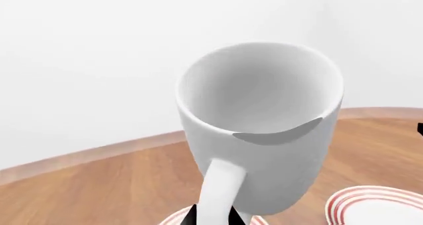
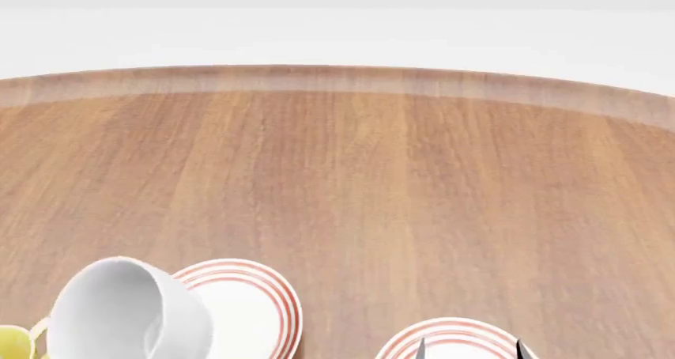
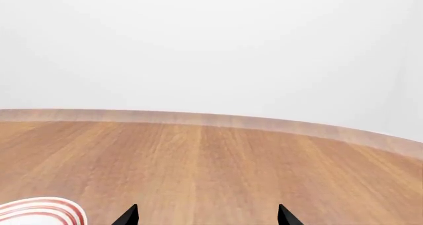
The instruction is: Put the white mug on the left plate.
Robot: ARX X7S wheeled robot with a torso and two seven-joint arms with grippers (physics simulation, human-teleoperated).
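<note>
While its two black fingertips [image 1: 191,216] are showing on either side of the white loop handle, the left gripper [image 1: 213,217] is gripping the tall, plain all-white glossy mug [image 1: 261,121] by that handle. The mug is tilting, its open mouth facing the camera, and is appearing above the near-left part of the round wooden table [image 2: 359,177], partly overlapping the left round white plate with thin red concentric rings [image 2: 248,304]; whether it is touching that plate cannot be told. A yellow-and-white object [image 2: 15,343] is showing at the near-left edge. The right gripper [image 3: 206,216] is holding its two black fingertips well apart, grasping nothing, near the matching right plate [image 2: 454,341] by the near edge.
</note>
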